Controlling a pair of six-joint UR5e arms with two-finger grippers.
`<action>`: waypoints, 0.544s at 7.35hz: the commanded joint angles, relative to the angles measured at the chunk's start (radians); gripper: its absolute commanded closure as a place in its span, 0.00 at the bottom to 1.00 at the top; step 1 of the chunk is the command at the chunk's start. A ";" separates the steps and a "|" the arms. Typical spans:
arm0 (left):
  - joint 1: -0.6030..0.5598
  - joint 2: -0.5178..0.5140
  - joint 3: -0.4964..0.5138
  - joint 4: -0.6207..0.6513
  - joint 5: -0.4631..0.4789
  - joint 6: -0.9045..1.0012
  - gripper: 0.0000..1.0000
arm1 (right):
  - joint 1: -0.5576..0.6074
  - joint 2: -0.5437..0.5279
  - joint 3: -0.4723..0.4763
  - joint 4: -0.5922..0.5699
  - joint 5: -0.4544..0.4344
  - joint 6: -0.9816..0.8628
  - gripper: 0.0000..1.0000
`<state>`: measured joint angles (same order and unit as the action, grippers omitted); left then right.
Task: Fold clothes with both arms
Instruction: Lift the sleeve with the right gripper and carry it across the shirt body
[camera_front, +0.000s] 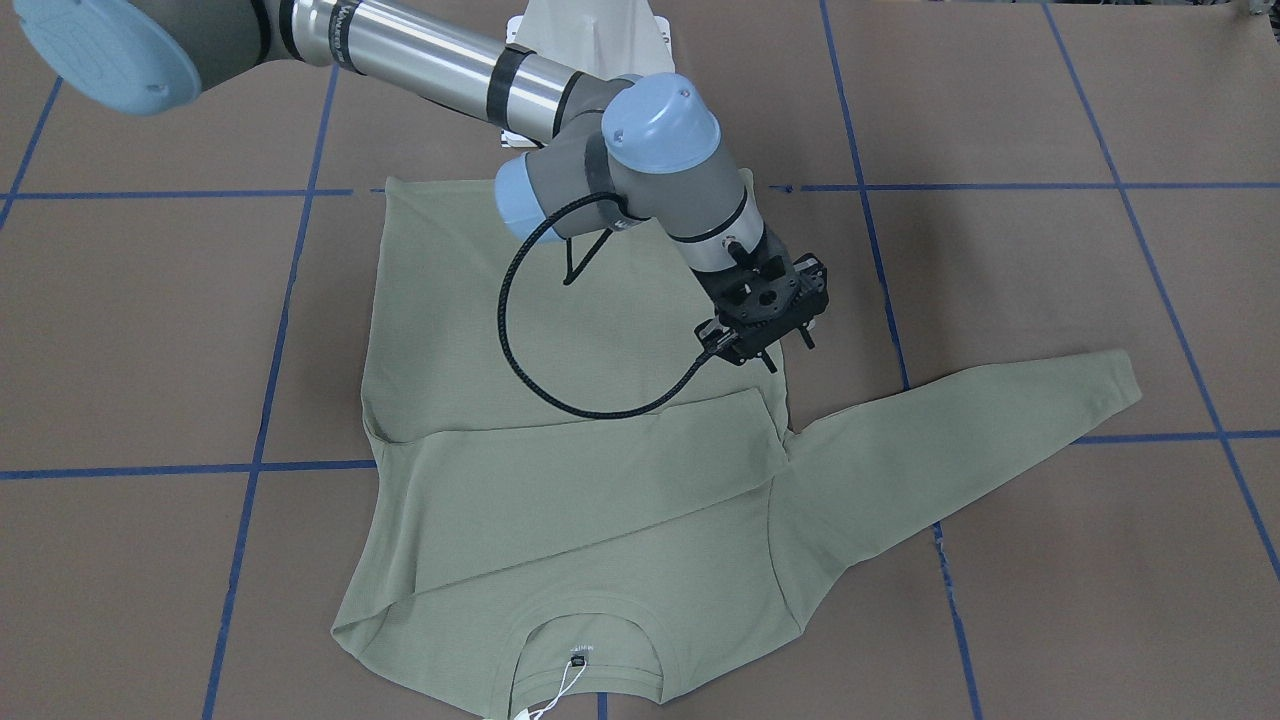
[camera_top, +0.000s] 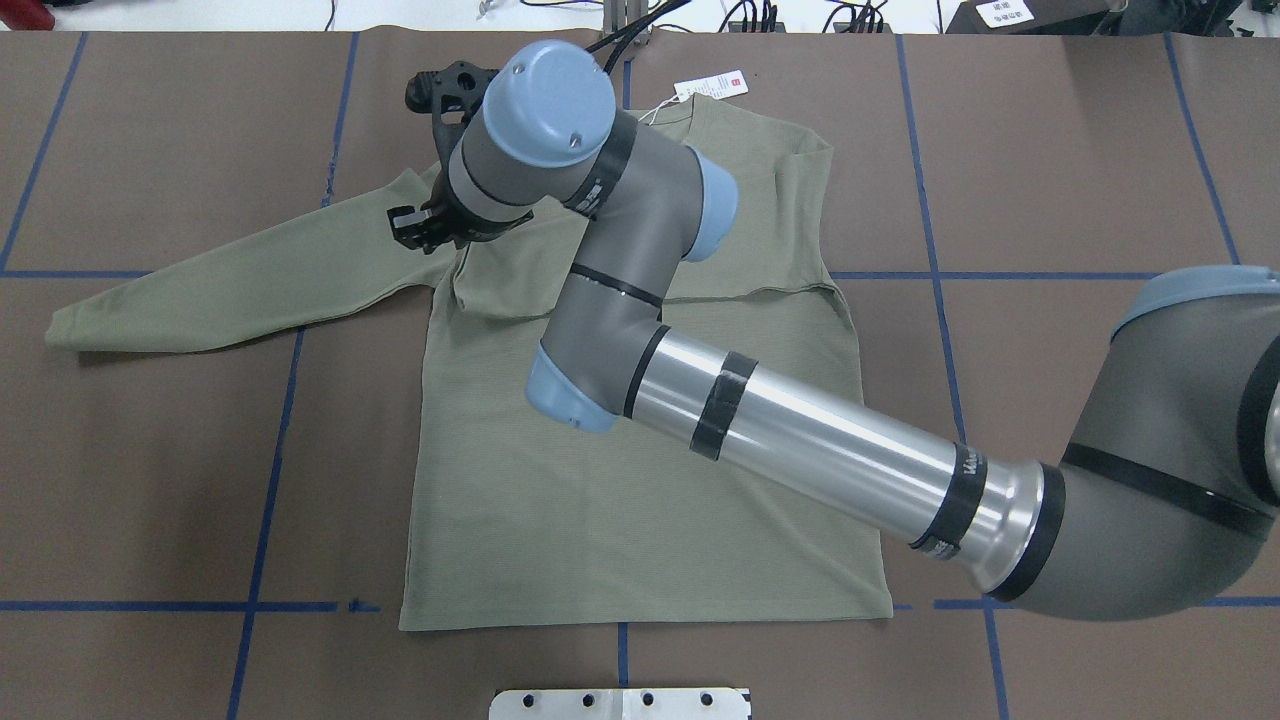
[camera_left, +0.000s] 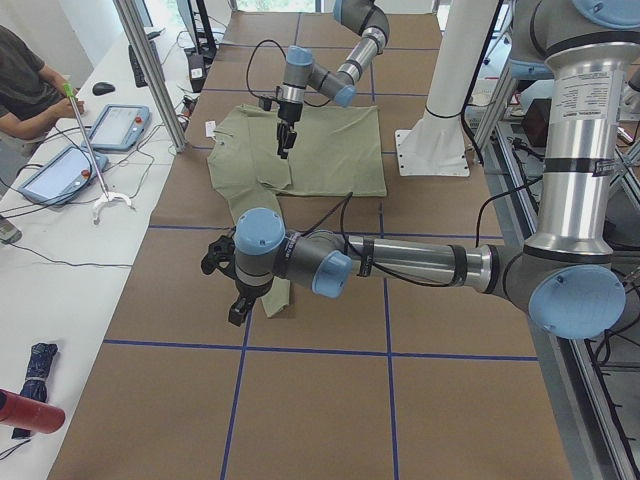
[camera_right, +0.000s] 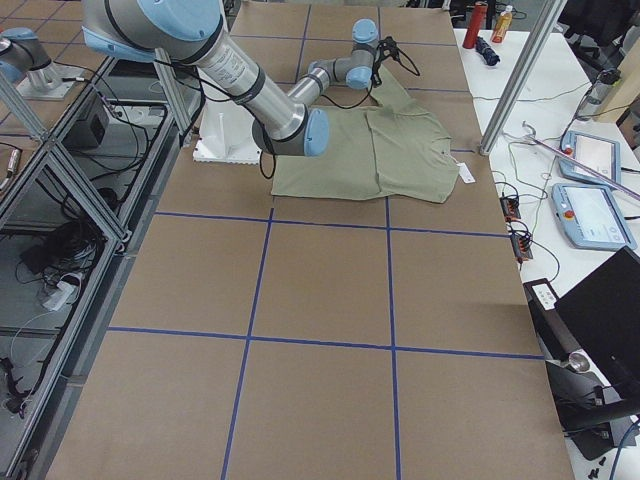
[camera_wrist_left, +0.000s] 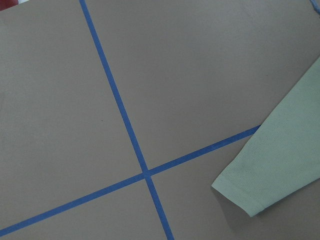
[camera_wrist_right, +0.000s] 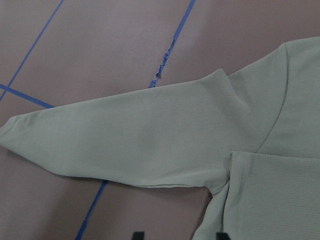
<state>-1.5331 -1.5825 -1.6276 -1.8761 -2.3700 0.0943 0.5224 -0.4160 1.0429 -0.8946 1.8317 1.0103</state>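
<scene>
The sage-green shirt lies flat on the brown table, neck toward the far side, with its white hang tag beside the collar. One sleeve is folded across the chest. The other sleeve stretches straight out. My right gripper hovers just above the shirt's shoulder where that sleeve starts. In the right wrist view it is open, with nothing between the fingertips. My left gripper hangs by the sleeve's cuff; I cannot tell whether it is open or shut.
Blue tape lines mark a grid on the table. The white pedestal base sits at the robot's edge. A side bench holds tablets, with a person seated there.
</scene>
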 joint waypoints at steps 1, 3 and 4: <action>-0.001 0.001 -0.001 0.000 0.000 -0.001 0.00 | -0.035 0.005 -0.009 0.017 -0.065 0.136 0.00; 0.004 -0.002 0.005 -0.006 0.009 -0.002 0.00 | -0.010 0.003 0.023 -0.083 -0.057 0.157 0.00; 0.010 -0.005 0.009 -0.023 0.011 -0.068 0.00 | 0.025 -0.003 0.113 -0.278 -0.007 0.160 0.00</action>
<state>-1.5290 -1.5848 -1.6231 -1.8844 -2.3632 0.0752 0.5147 -0.4147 1.0781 -0.9979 1.7850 1.1594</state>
